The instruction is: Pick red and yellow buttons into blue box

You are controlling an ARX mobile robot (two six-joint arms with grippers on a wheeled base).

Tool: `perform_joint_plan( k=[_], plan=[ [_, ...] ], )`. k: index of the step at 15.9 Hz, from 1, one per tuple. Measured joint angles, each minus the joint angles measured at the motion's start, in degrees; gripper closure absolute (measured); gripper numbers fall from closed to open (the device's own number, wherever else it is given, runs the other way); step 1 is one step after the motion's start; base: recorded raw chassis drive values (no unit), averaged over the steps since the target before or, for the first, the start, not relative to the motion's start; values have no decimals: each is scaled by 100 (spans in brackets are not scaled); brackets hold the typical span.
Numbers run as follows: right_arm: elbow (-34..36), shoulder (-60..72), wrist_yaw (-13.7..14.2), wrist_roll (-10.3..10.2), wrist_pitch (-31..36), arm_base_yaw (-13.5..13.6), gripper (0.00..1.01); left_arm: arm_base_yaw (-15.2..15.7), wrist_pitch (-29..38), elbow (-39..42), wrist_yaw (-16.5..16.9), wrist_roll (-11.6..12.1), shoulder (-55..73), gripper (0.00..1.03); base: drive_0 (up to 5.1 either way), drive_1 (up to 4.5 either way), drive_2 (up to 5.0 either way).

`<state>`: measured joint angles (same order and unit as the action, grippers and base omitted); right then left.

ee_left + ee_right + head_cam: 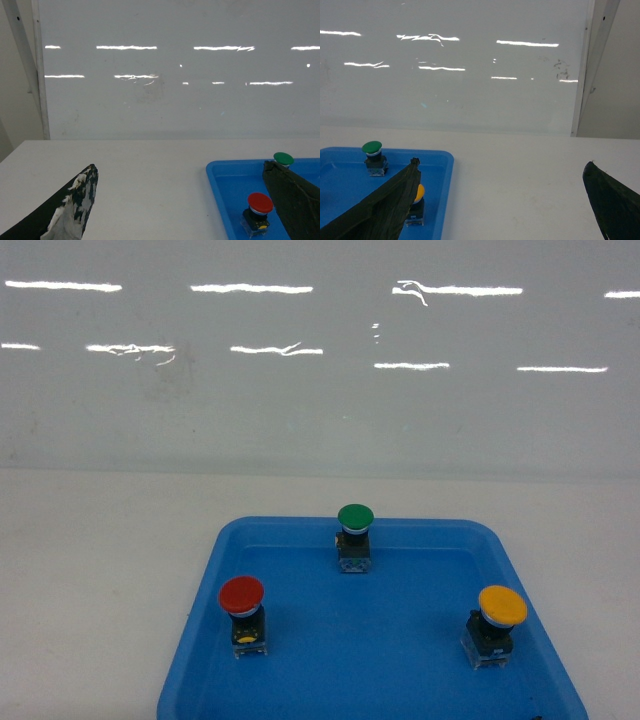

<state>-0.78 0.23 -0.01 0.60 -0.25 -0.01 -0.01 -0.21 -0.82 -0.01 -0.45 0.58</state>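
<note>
Red button at 8 o'clock and yellow button at 4 o'clock on shallow tray, both grippers' fingers spread, holding nothing.

Three buttons, one shallow blue tray.

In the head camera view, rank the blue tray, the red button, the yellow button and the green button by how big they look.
1. Blue tray, by far the largest.
2. Red button and yellow button: look alike, not ranked.
3. Green button: looks smaller, but it stands farther from the camera.
</note>
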Motion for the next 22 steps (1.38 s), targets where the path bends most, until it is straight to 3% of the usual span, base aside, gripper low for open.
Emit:
perform_joint_plan(
  k=[13,14,16,17,19,21,22],
  plan=[
    [0,0,0,0,0,0,3,0,0,0,0,0,0,5,0,0,0],
    [4,114,-50,0,284,-22,3,0,0,0,0,0,0,5,0,0,0],
    [11,1303,-485,-17,1606,-518,3,-52,540,0,-151,-20,323,5,0,0,0],
    [4,2297,-844,-90,2573,-879,3,-264,1185,0,-407,-26,1014,5,0,0,0],
    [-44,3355,-1228,-133,3407,-1233,3,-485,2116,-26,-671,-17,2046,5,0,0,0],
    [-439,4581,-1512,-164,3877,-1309,3,-684,2857,-415,-885,20,3307,5,0,0,0],
    [-850,5263,-1740,-162,3663,-1182,3,-881,3080,-804,-949,48,4022,5,0,0,0]
  ],
)
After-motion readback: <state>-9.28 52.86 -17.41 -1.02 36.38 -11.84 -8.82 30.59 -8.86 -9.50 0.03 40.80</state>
